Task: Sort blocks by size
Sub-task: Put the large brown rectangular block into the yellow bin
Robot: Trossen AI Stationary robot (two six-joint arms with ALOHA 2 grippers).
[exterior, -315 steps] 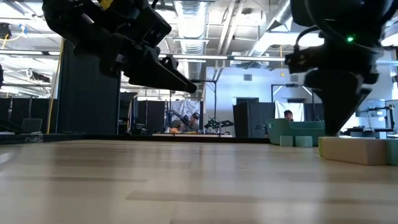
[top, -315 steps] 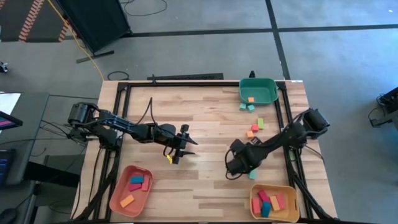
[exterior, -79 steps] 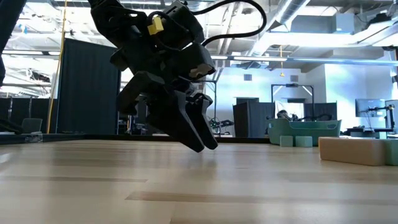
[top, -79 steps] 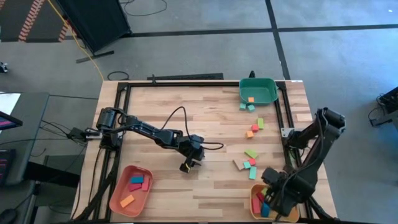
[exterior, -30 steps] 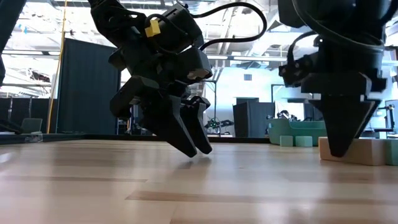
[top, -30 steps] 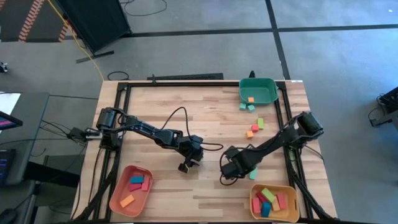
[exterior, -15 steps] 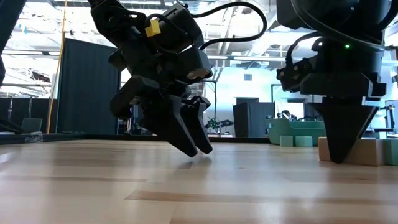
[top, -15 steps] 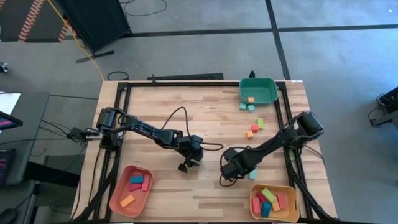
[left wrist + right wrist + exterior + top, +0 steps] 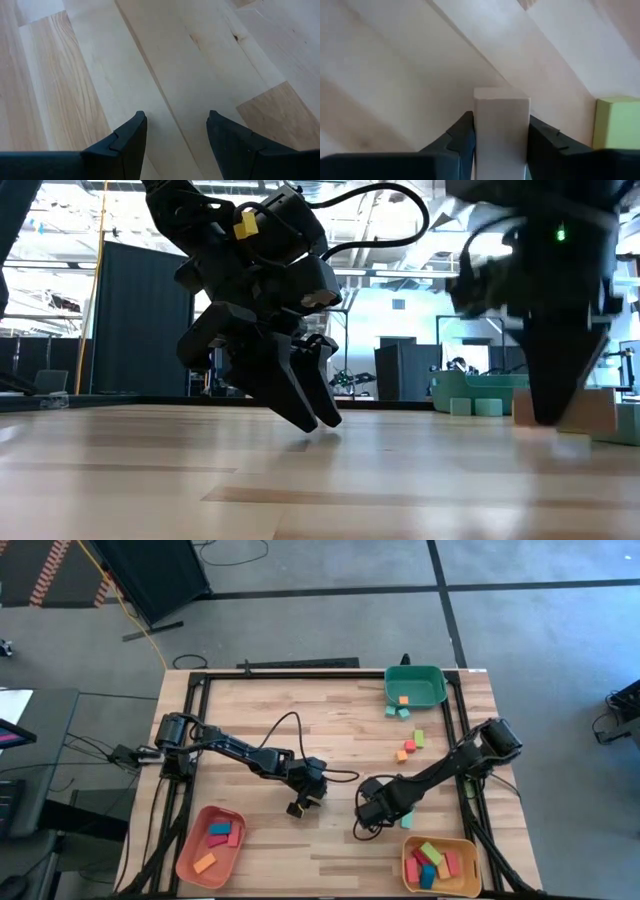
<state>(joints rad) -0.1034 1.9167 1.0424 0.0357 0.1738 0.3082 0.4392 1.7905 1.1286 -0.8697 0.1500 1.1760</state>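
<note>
High view: the wooden table point(image 9: 330, 720) carries two dark arms and three trays. Compared with a second ago, little has moved from above; the right arm reaches in from the right edge as before, its right gripper point(image 9: 366, 821) low over the boards in front of the table's centre. The left arm has not shifted, its left gripper point(image 9: 299, 806) just off the wood near the middle, fingers point(image 9: 127, 142) parted over bare boards and holding nothing.

Trays next. The green tray point(image 9: 415, 685) sits at the far right corner with one orange block inside. The salmon tray point(image 9: 208, 846) at the near left holds pink, teal and orange blocks. The yellow tray point(image 9: 441, 863) at the near right holds a mixed pile.

The change lies at the right gripper. A second ago its jaws stood wide beside the pale block on the boards; now, in the right wrist view, they are clamped against both sides of that pale block point(image 9: 501, 130), with a yellow-green block point(image 9: 616, 122) just beside it. In the low view the same pale block point(image 9: 588, 412) now appears raised slightly off the wood, blurred.

Loose blocks remain: two teal ones point(image 9: 397, 712) just before the green tray, and a green, red and orange cluster point(image 9: 408, 746) nearer the right arm.
</note>
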